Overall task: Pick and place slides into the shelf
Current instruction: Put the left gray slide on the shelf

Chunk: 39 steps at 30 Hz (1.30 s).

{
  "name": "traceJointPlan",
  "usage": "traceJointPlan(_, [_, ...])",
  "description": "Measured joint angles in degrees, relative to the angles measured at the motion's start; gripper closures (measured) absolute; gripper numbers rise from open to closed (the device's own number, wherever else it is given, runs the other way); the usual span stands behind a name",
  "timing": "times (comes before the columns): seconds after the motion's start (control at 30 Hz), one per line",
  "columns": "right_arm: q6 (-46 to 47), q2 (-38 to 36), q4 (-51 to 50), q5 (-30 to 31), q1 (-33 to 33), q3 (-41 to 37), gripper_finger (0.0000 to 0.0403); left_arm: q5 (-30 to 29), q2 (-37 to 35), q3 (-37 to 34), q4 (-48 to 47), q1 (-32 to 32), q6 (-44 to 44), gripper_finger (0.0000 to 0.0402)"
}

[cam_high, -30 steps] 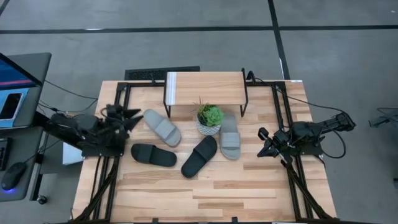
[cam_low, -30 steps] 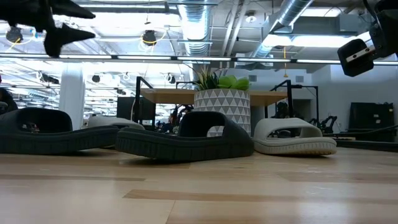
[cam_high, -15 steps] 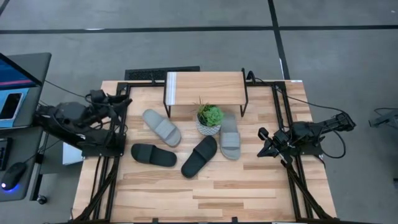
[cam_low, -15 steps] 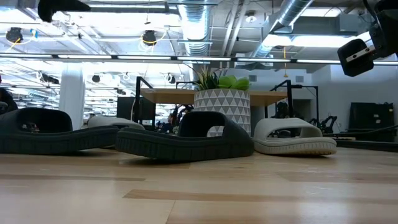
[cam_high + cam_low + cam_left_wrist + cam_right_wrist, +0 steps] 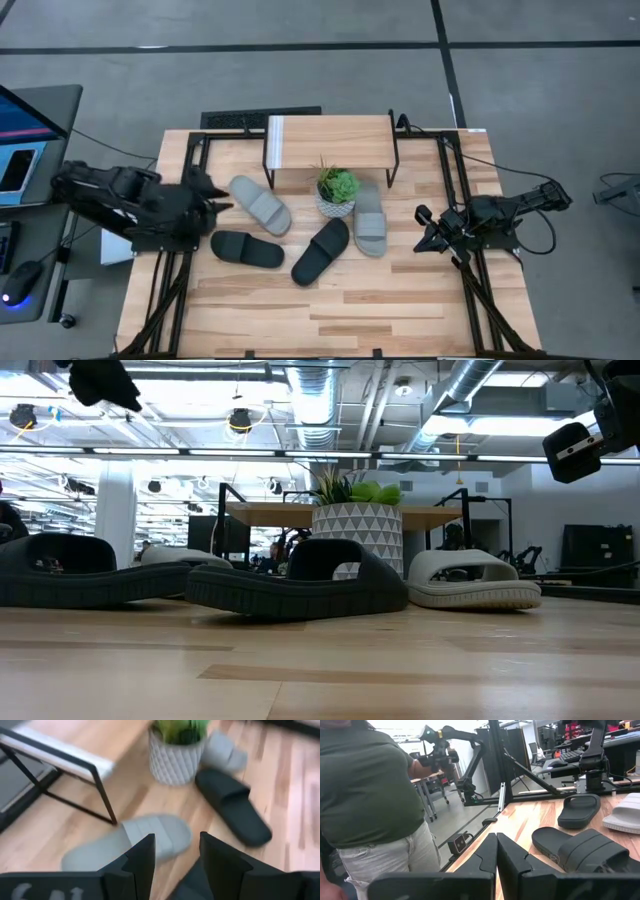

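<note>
Hovering above the grey slide on the tabletop, the left claw stands part-open and empty; the right claw waits, fingers pressed together.

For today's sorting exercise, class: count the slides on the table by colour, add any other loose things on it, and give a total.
Light grey slides: 2, one left of the plant, one right of it.
Black slides: 2, one near the left end effector, one in front of the plant.
Potted plant: 1
Shelf: 1
Total: 6
</note>
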Motion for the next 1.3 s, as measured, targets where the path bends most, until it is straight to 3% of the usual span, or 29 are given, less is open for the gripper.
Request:
traceJointPlan(0.3, [0.00,0.01,0.00,0.01,-0.02,0.00,0.0403,5.53,7.29,-0.59,-0.01,1.78,-0.84,0.0260])
traceJointPlan(0.53, [0.00,0.01,0.00,-0.01,-0.02,-0.02,0.0403,5.90,11.36,-0.86,0.34,8.55,-0.40,0.0260])
traceJointPlan(0.67, [0.00,0.01,0.00,-0.01,-0.02,0.00,0.0403,6.44,11.59,-6.86,5.57,13.11,-1.77,0.0260])
traceJointPlan(0.93, [0.00,0.01,0.00,0.00,-0.02,0.00,0.0403,20.55,9.30,-24.26,28.75,17.05,-5.90,0.0260])
traceJointPlan(1.1, [0.00,-0.01,0.00,0.01,-0.02,0.00,0.0403,22.20,9.23,-26.14,30.50,17.92,-6.88,0.0260])
traceJointPlan(1.3, [0.00,0.01,-0.02,0.01,-0.02,0.00,0.0403,22.12,9.23,-26.14,30.68,19.25,-1.83,0.0260])
